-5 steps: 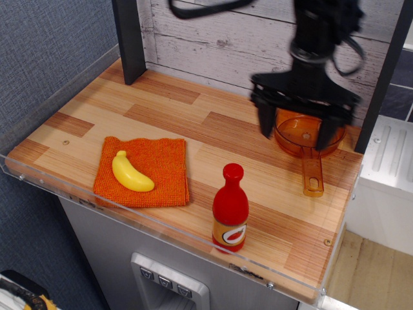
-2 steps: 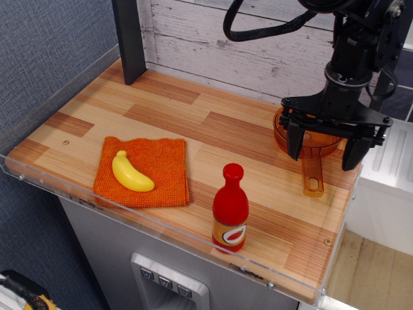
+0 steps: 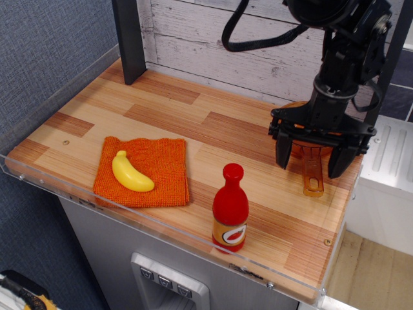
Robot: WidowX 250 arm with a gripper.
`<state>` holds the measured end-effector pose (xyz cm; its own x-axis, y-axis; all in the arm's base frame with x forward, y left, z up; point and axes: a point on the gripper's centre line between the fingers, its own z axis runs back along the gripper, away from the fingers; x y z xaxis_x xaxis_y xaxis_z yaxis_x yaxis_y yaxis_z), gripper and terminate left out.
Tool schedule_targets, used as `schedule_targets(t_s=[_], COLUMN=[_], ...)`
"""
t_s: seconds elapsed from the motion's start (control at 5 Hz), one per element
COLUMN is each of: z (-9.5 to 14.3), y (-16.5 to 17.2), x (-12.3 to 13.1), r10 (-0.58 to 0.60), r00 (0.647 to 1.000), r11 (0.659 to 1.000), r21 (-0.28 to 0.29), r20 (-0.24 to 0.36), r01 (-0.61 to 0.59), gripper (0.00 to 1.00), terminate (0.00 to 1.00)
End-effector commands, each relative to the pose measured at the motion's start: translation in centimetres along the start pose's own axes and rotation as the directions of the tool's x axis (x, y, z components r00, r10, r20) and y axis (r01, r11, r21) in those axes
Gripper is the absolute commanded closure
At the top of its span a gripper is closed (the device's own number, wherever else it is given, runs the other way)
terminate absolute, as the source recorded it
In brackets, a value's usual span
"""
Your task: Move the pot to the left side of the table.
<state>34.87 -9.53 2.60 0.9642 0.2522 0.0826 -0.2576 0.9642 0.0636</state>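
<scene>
A: Where's the arm?

B: It reaches down from the top right, the gripper [image 3: 310,164] pointing straight down over the right end of the table [image 3: 193,123].

A: And its fingers?

B: Spread wide, holding nothing. One dark finger [image 3: 282,150] hangs on each side of the pot's handle, tips low near the wood.

A: The pot?

B: The pot [image 3: 310,159] sits at the table's far right, mostly hidden behind the gripper. It's translucent amber-orange; its flat handle, with a hole at the end, points toward the front edge.

A: Anything else?

B: A banana [image 3: 131,172] lies on a cloth [image 3: 161,168] at the left front, and a bottle [image 3: 230,209] stands near the front edge.
</scene>
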Motion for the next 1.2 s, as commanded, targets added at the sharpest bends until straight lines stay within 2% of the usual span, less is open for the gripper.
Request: schedule_targets(t_s=[0.0, 0.4, 0.6, 0.8, 1.0], z=[0.5, 0.9, 2.4, 3.5, 4.2], y=[0.5, 1.3, 2.0, 4.0, 7.6], x=[0.4, 0.4, 0.0, 0.1, 0.7], r10=[0.022, -0.002, 0.020, 0.131, 0.338], r00=[0.999, 0.999, 0.994, 0.980, 0.931], r11=[0.999, 0.998, 0.999, 0.990, 0.940], r21=[-0.048, -0.058, -0.034, 0.041, -0.003], r20=[0.028, 0.049, 0.106, 0.147, 0.136], r01=[-0.021, 0.005, -0.017, -0.138, -0.340], gripper=[1.00, 1.00, 1.00, 1.00, 1.00], terminate=[0.00, 0.00, 0.00, 0.00, 0.00])
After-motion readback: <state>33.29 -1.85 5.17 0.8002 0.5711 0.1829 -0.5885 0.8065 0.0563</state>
